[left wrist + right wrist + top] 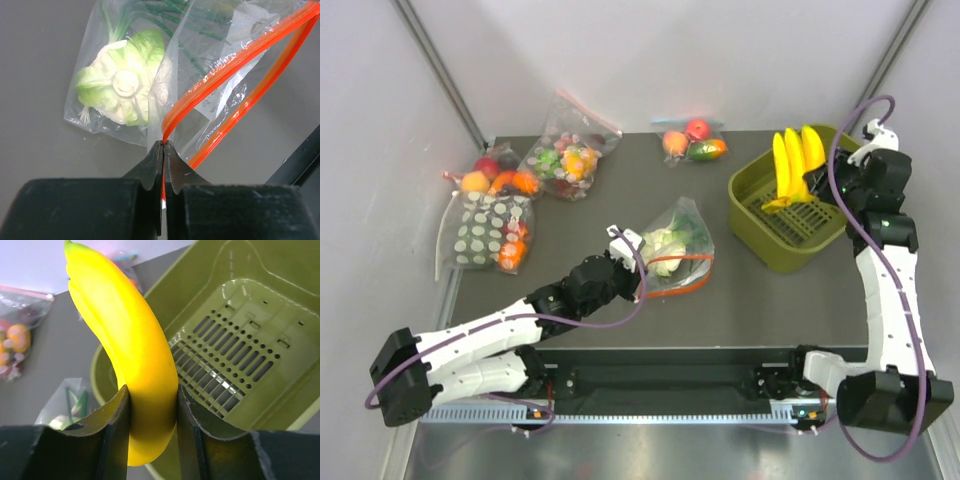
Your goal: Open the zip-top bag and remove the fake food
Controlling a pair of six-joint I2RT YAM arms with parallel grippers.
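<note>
If you count bags from the left, I get five on the dark surface (630,190). First is one white-dotted bag (485,235) with fruit showing at its edges, with another fruit bag just behind it. Just right of it sits one clear bag of small multicolour pieces (565,155). Then comes the zip-top bag (675,250) about mid-surface, and one little fruit bag (693,143) at the far edge with three pieces in it.

The left tool (164,146) is pinched fully shut on the corner of the red-orange zip strip (235,55), right where its two sides meet. Past that pinch the sides gape apart, so the mouth is open. One cauliflower head (122,85) lies inside the zip-top bag, stem end facing the wrist camera, with green stalks behind it.

Further right there's one green basket (772,252) with a slotted floor. The right tool (152,392) is part-way closed, clamping the bunch of yellow bananas (792,165), three fingers by my count, upright over the basket's far-left side. Can't tell if the bunch touches the basket.
</note>
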